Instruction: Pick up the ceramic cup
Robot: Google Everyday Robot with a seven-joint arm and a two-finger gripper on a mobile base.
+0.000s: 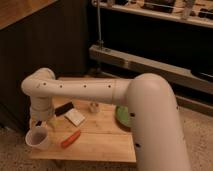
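Note:
The ceramic cup (37, 137) is small, white and round with a darker inside. It stands at the front left corner of the wooden table (102, 142). My white arm reaches across the table from the right and bends down at the left end. The gripper (42, 121) is directly above and behind the cup, close to its rim. It is not touching the cup.
A black block (63, 108), a white flat pad (76, 118), an orange-red stick-shaped item (70, 139) and a small pale object (93, 106) lie on the table. A green bowl (121, 116) sits at the right, partly behind my arm. Dark cabinets and a metal rail stand behind.

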